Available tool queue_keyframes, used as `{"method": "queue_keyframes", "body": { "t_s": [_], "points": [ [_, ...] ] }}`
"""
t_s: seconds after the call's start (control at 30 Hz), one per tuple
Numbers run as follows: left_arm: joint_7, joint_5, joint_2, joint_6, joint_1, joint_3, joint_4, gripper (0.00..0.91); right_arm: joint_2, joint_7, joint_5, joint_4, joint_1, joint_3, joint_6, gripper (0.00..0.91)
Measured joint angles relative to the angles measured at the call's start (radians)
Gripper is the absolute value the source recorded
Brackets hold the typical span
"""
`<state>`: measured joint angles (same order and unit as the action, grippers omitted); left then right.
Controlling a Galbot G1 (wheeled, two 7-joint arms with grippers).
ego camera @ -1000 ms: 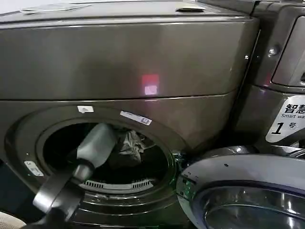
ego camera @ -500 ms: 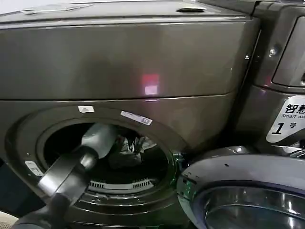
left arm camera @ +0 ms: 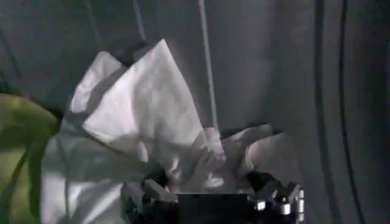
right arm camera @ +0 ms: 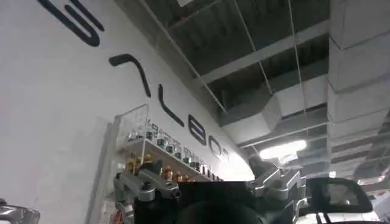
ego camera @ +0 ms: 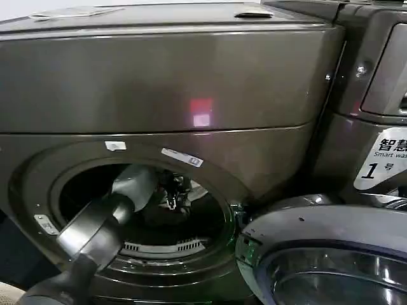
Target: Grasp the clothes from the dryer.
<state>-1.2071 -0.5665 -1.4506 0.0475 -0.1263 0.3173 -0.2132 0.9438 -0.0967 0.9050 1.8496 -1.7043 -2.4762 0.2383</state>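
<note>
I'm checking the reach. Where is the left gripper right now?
In the head view the left gripper is inside the dryer porthole, left of the open door, against the white cloth.

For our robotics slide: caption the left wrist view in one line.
Left pincer inside the dryer, its fingers open around white clothes.

Left gripper (left arm camera: 210,182) touching white clothes (left arm camera: 140,115); drum behind.

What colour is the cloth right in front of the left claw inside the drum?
White cloth, seen best in the left wrist view; a yellow-green piece lies beside it.
</note>
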Motion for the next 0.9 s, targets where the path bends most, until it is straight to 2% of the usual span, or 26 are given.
{"method": "queue_keyframes", "body": {
  "t_s": [0.17, 0.27, 0.33, 0.9],
  "points": [
    [-0.003, 0.003, -0.006, -0.001, -0.005, 0.021, 0.019, 0.091, 0.002, -0.002, -0.002, -0.002, 0.001, 0.001, -0.003, 0.907],
    [-0.004, 0.003, -0.008, -0.001, -0.006, 0.031, 0.026, 0.057, 0.004, -0.002, -0.002, -0.003, 0.001, 0.001, -0.003, 0.907],
    [-0.003, 0.004, -0.009, -0.001, -0.008, 0.032, 0.028, 0.0, 0.005, -0.002, -0.003, -0.003, 0.002, 0.001, -0.003, 0.907],
    [0.056, 0.063, -0.006, -0.031, -0.008, -0.017, 0.0, 0.0, 0.013, -0.004, -0.007, -0.012, 0.007, 0.001, -0.008, 0.907]
  ]
}}
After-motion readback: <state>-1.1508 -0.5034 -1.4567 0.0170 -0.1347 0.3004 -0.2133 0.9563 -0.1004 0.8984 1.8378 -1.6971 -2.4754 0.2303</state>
